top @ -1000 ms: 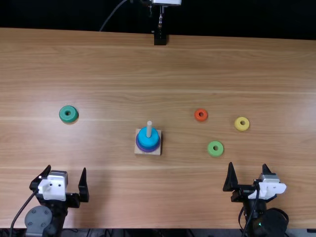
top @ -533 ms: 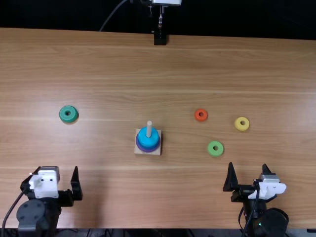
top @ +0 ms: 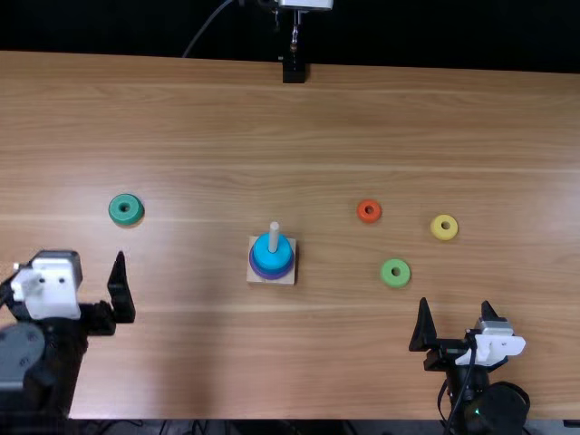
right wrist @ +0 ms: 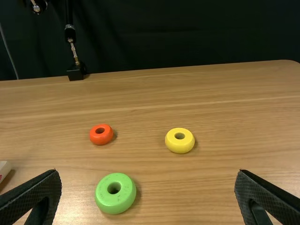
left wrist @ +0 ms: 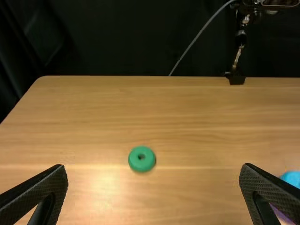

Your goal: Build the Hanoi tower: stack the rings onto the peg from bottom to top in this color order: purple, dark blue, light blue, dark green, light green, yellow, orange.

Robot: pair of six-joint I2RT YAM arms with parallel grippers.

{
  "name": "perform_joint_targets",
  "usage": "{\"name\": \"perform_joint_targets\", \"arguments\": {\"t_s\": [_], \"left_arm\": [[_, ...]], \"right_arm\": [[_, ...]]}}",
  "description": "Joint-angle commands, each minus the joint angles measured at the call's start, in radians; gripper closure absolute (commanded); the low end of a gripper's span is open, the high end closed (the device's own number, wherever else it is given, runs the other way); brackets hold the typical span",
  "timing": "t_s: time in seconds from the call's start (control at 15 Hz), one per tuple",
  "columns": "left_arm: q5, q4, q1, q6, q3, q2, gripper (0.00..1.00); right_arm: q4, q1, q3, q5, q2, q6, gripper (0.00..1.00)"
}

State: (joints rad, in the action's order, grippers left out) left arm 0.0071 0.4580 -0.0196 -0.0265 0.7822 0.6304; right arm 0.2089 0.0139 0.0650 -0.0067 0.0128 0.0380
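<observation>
Fingers of left gripper (top: 71, 261) and right gripper (top: 455, 301) are held wide apart. Beyond the left pair, a smooth dark green ring (top: 116, 210) is seen; beyond the right pair, round light green (top: 387, 275), orange (top: 362, 212) and yellow rings (top: 436, 228) are scattered. Between both pairs, farther out, a pale round peg (top: 274, 236) is encircled by a light blue ring (top: 273, 258) above purple (top: 272, 275).

smooth, faintly glossy wood table (top: 317, 362); matt black cloth backdrop (right wrist: 187, 37) behind
</observation>
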Motion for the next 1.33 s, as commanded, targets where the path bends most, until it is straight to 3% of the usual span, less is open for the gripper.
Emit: {"name": "perform_joint_targets", "arguments": {"t_s": [0.0, 0.4, 0.8, 1.27], "left_arm": [[0.000, 0.006, -0.009, 0.010, 0.057, 0.107, 0.00], [0.002, 0.017, -0.068, 0.008, 0.104, 0.520, 0.00], [0.000, 0.203, -0.077, 0.010, 0.384, 0.966, 0.00], [0.002, 0.234, -0.074, 0.010, 0.632, 1.313, 0.00]], "right_arm": [[0.067, 0.004, -0.050, 0.009, -0.013, -0.001, 0.00], [0.067, 0.004, -0.048, 0.009, -0.013, -0.001, 0.00], [0.067, 0.004, -0.048, 0.009, -0.013, -0.003, 0.00], [0.067, 0.004, -0.048, 0.009, -0.013, -0.003, 0.00]]}}
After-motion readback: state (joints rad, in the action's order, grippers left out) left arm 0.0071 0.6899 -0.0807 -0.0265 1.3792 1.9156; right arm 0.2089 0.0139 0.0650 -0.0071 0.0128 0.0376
